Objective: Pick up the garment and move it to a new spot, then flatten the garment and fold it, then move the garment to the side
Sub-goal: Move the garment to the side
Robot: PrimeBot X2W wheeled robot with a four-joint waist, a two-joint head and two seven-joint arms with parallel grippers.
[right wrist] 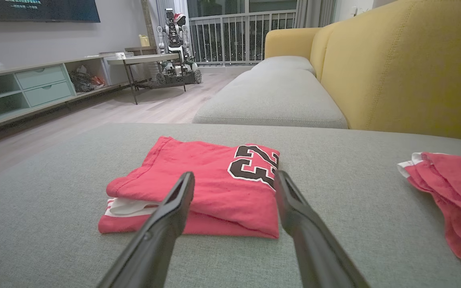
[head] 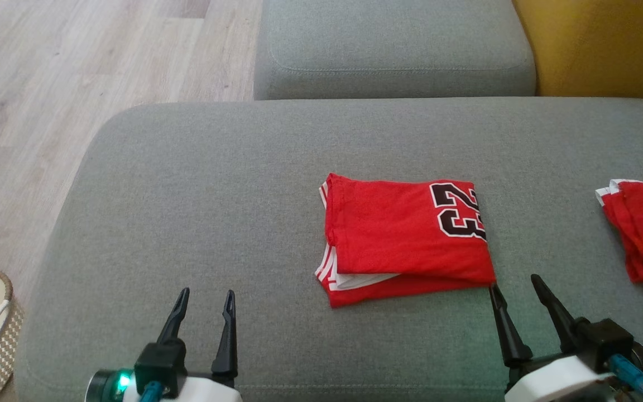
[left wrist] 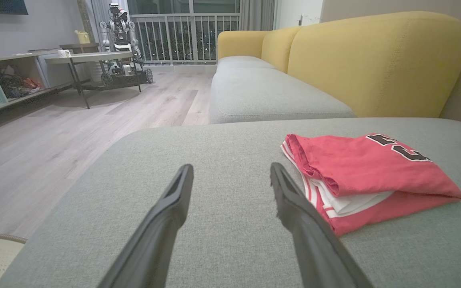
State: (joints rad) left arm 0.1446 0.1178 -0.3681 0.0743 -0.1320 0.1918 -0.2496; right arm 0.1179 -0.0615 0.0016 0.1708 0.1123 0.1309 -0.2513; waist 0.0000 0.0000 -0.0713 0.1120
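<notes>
Now | step: garment [head: 405,240] lies folded on grey cushion [head: 187,223], sideways move seems pending | my left pincer [head: 208,292] and right pincer [head: 513,282] both released, empty | next: I likely grip its near edge and carry it aside

My right gripper [right wrist: 233,175] has its fingers spread wide. A folded red jersey [right wrist: 218,194] lies just ahead on the grey sofa seat [right wrist: 46,208] (black 23 on top). Second red garment [right wrist: 450,192] well apart, right side. Yellow backrest [right wrist: 406,68] behind.

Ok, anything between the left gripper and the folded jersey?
No: the head view shows just bare grey cushion between the left gripper and the jersey.
</notes>
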